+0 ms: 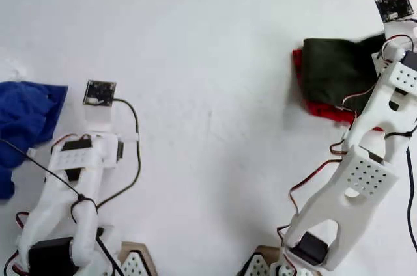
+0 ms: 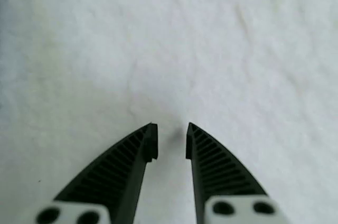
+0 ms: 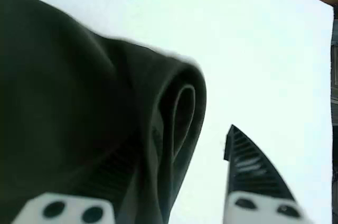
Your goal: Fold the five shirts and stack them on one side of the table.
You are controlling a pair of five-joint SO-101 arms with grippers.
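A folded dark green shirt (image 1: 332,71) lies on top of a red shirt (image 1: 326,112) at the right side of the white table (image 1: 208,61). My right arm (image 1: 384,103) hangs over this pile. My right gripper (image 3: 193,135) is open at the pile's edge: the rolled edge of the dark green shirt (image 3: 79,113) covers one finger, and the other finger (image 3: 248,166) stands apart from the cloth. A crumpled blue shirt (image 1: 26,123) lies at the far left edge. Beside it, my left gripper (image 2: 171,140) is narrowly open over bare table, holding nothing.
My left arm (image 1: 78,159) stands at the front left with its cable looping to the right. Both arm bases (image 1: 260,266) sit at the table's front edge. The white table runs bare between the two arms and along the far side.
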